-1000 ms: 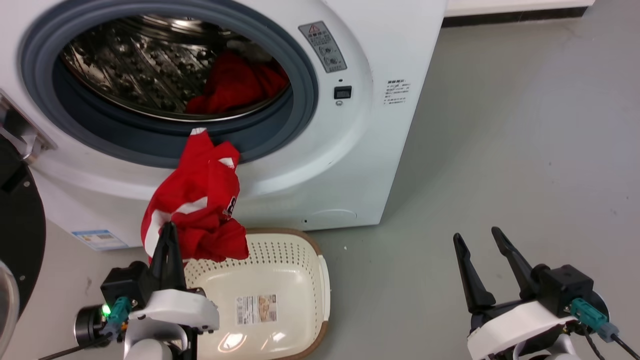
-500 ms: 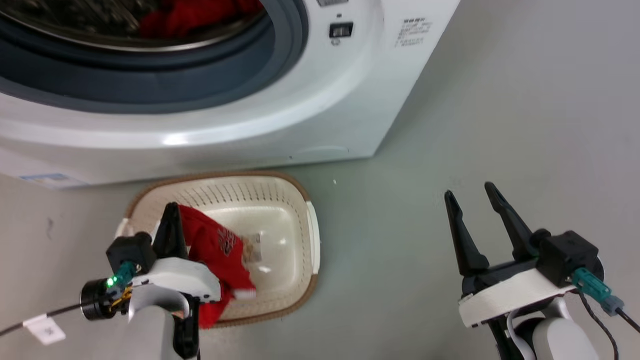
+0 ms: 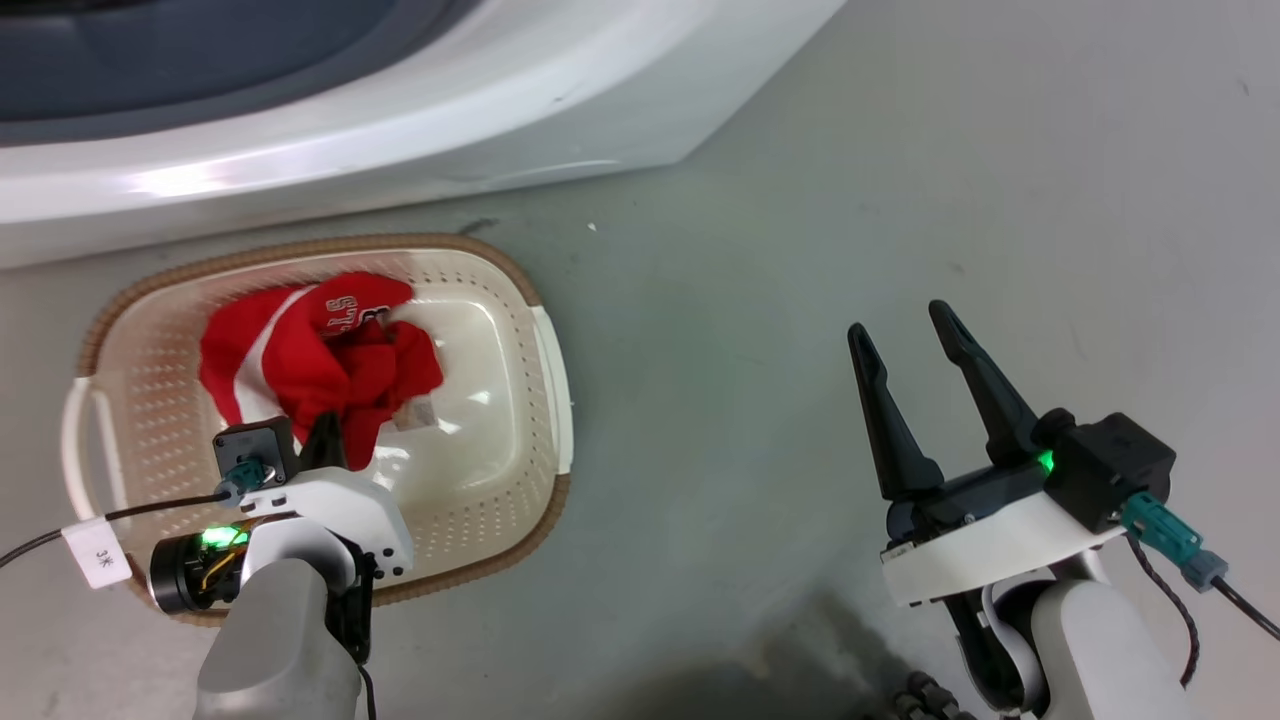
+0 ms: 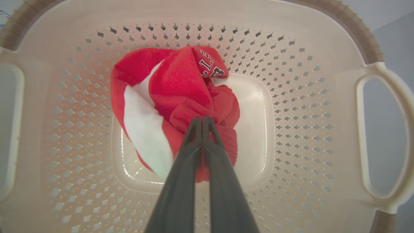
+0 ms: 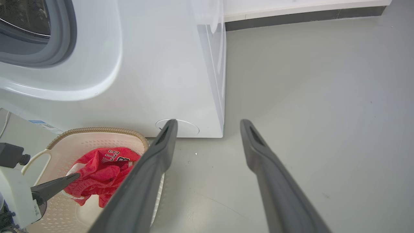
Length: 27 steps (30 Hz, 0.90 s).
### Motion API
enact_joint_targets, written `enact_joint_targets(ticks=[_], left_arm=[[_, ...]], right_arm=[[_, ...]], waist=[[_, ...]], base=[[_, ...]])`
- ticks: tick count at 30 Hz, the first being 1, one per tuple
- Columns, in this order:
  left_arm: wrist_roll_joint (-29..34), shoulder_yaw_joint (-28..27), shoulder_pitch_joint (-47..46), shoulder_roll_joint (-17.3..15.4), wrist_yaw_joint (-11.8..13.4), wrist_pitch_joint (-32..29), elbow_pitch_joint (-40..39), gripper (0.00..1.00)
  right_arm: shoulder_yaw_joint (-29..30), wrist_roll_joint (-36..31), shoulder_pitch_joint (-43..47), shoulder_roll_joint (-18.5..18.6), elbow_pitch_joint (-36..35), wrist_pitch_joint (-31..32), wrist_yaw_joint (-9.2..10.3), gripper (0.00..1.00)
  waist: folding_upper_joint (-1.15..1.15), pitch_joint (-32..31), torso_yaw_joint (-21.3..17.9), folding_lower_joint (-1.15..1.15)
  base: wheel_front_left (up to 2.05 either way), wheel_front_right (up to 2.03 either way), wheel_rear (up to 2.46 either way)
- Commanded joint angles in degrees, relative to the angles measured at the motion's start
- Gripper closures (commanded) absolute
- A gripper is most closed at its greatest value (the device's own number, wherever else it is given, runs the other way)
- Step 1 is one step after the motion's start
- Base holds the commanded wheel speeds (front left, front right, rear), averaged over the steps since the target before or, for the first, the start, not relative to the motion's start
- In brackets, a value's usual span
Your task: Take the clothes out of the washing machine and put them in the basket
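A red garment with a white stripe, part of the clothes (image 3: 310, 360) (image 4: 181, 87) (image 5: 103, 165), lies bunched on the floor of the cream basket (image 3: 545, 340) (image 4: 372, 64) (image 5: 97, 131). My left gripper (image 3: 325, 430) (image 4: 202, 122) (image 5: 66, 180) reaches down into the basket, shut on a fold of that garment. My right gripper (image 3: 900, 320) (image 5: 208, 123) hovers open over the bare floor to the basket's right, holding nothing. The white washing machine (image 3: 400, 110) (image 5: 161, 64) stands just behind the basket. Part of its grey porthole rim (image 5: 64, 38) shows, and the drum's contents are out of sight.
Grey floor (image 3: 900, 150) stretches wide to the right of the machine and basket. A dark skirting strip (image 5: 307, 19) runs along the far wall. A tagged cable (image 3: 95, 553) trails from my left wrist beside the basket's near rim.
The head camera has tilted down, away from the porthole. My left gripper has carried the red garment from in front of the machine down onto the basket's floor. The right gripper stays open.
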State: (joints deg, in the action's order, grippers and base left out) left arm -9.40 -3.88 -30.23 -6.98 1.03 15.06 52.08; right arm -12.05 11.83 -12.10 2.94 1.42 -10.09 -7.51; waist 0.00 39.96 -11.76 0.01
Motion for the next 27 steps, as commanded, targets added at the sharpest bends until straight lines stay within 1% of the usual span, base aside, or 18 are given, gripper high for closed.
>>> enact_joint_targets(ticks=[1, 7, 9, 10, 11, 12, 13, 17, 22, 23, 27], left_arm=[[-0.46, -0.28, -1.78, -0.5, 0.08, 0.16, 2.85, 1.0], [-2.05, -1.77, -4.06, -0.19, 0.94, 0.16, 10.09, 1.0], [-2.37, -2.25, -4.58, 0.02, 1.42, 0.17, 10.69, 1.0], [-2.5, -2.51, -4.4, 0.09, 1.55, 0.17, 10.94, 0.98], [-2.7, -2.65, -3.96, 0.28, 1.38, 0.16, 11.43, 0.67], [-3.1, -3.0, -3.58, 0.49, 1.28, 0.16, 11.62, 0.29], [-3.19, -3.15, -3.19, 0.7, 1.2, 0.16, 11.76, 0.0], [-2.95, -3.1, -1.38, 1.37, 0.74, 0.16, 10.14, 0.0], [-2.23, -3.67, 2.96, 2.51, 0.66, 0.16, 3.18, 0.0], [-2.23, -3.67, 2.96, 2.51, 0.66, 0.16, 3.18, 0.0], [-1.27, -4.85, 7.28, 3.36, 0.75, 0.17, -5.64, 0.0]], right_arm=[[-0.48, 0.44, -1.61, -0.12, 0.2, -0.6, 0.04, 0.0], [-1.83, 1.23, -3.03, -0.11, 1.83, -1.58, 0.04, 0.0], [-1.95, 1.42, -3.52, -0.12, 2.38, -1.91, 0.04, 0.0], [-1.86, 1.44, -3.68, -0.12, 2.71, -2.05, 0.04, 0.0], [-1.71, 1.3, -3.68, -0.12, 3.03, -2.09, 0.04, 0.0], [-1.54, 1.07, -3.5, -0.12, 3.4, -2.18, 0.04, 0.0], [-1.41, 0.59, -3.32, -0.11, 3.69, -2.3, 0.04, 0.0], [-0.94, -0.35, -2.43, -0.09, 4.58, -2.25, 0.04, 0.0], [0.48, -1.71, -0.57, -0.09, 4.47, -1.39, 0.04, 0.0], [0.48, -1.71, -0.57, -0.09, 4.47, -1.39, 0.04, 0.0], [1.76, -2.55, 1.3, -0.11, 3.53, -0.2, 0.04, 0.0]], waist=[[0.0, 2.71, -1.72, -0.01], [0.0, 4.52, -2.75, -0.01], [0.0, 4.3, -2.72, -0.01], [0.0, 3.98, -2.56, -0.01], [0.0, 3.48, -2.33, -0.01], [0.0, 2.8, -1.99, -0.01], [0.0, 2.03, -1.62, -0.01], [0.0, -2.55, -0.02, -0.01], [0.0, -9.12, 1.89, -0.01], [0.0, -9.12, 1.89, -0.01], [0.0, -13.65, 3.37, -0.01]], base=[[0.0, 0.0, 0.0], [0.0, 0.0, 0.0], [0.0, 0.0, 0.0], [0.0, 0.0, 0.0], [0.0, 0.0, 0.0], [0.0, 0.0, 0.0], [0.0, 0.0, 0.0], [0.0, 0.0, 0.0], [0.0, 0.0, 0.0], [0.0, 0.0, 0.0], [0.0, 0.0, 0.0]])
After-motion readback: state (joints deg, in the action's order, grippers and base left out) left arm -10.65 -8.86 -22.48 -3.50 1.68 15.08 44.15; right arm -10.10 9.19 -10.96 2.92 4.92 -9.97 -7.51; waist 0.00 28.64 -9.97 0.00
